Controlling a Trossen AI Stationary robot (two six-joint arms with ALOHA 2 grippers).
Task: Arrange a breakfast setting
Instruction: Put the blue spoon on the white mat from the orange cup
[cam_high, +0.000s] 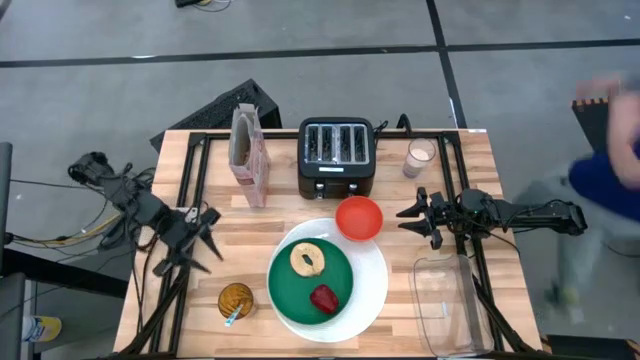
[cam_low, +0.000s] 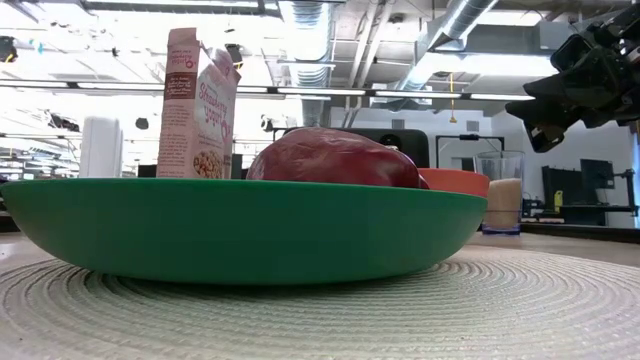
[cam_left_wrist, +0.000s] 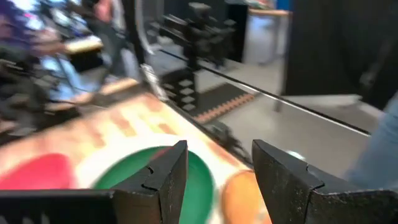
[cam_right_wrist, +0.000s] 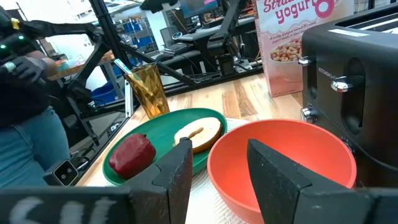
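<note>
Directly in front of the toaster (cam_high: 336, 157), a green plate (cam_high: 310, 277) sits on a white plate (cam_high: 372, 285); it carries a bagel half (cam_high: 307, 259) and a red fruit (cam_high: 323, 298). An orange bowl (cam_high: 359, 217) touches the white plate's rim. Left of the toaster, the cereal box (cam_right_wrist: 288, 43) reads "yogur". Both the right gripper (cam_high: 420, 217), near the bowl, and the left gripper (cam_high: 203, 238), farther left, are parted and hold nothing.

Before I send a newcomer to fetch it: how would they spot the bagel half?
Find the black toaster at the table's back edge. In front of it, a green plate sits on a large white plate. The bagel half lies on the green one: a pale ring with a hole, unlike the solid red fruit beside it.
</note>
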